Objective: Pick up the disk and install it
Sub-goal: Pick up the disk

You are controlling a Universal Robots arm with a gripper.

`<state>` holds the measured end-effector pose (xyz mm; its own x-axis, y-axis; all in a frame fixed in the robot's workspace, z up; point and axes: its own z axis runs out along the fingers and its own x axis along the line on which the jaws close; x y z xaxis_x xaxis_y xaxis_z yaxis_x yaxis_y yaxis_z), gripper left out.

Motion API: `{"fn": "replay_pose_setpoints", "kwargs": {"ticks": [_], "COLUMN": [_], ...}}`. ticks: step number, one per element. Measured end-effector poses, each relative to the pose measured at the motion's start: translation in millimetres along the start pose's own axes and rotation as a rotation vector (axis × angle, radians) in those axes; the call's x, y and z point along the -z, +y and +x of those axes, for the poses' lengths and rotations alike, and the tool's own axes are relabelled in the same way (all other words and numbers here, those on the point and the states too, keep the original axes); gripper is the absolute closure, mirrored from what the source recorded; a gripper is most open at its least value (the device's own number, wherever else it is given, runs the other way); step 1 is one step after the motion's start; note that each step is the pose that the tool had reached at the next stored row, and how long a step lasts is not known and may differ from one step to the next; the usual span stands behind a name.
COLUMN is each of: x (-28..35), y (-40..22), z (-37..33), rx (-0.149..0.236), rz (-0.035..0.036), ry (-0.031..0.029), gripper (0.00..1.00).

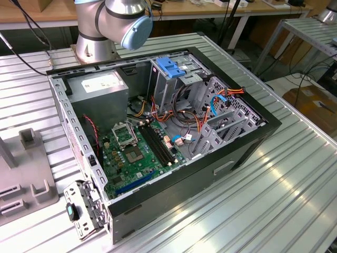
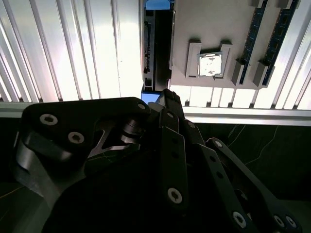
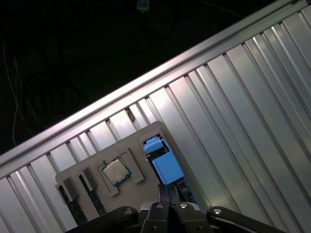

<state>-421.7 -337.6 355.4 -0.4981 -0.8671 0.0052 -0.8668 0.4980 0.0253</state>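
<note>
**Second wrist view: gripper poised over the disk, pickup not yet made**

Both wrist views showed the gripper (image 2: 167,94) with its fingers drawn together and nothing between them, hanging above the disk (image 2: 156,48). The disk stood on edge in a slot of a grey holder plate (image 2: 214,29), with its blue rail showing. A processor chip (image 2: 210,64) and memory sticks (image 2: 252,34) were seated in the same plate, which lay on the ribbed metal table (image 2: 73,48).

In the exterior view the open computer case (image 1: 184,190) sat mid-table. Its drive cage (image 1: 163,87), with the blue latch (image 1: 171,66), stood at about twelve o'clock inside it, and the arm's base (image 1: 95,47) was at eleven o'clock beyond.

By my reading the work was at the approach to the pickup, with nothing installed. A grasp would call for parting the fingers wider than the disk's edge, squaring them to the slot, and descending straight.
</note>
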Motion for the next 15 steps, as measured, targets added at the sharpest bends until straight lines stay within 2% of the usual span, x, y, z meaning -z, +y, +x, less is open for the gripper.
{"fn": "replay_pose_setpoints", "kwargs": {"ticks": [15], "x": [0.0], "y": [0.0], "z": [0.0], "rx": [0.013], "rz": [0.0002], "ry": [0.0002], "gripper": [0.89]}}
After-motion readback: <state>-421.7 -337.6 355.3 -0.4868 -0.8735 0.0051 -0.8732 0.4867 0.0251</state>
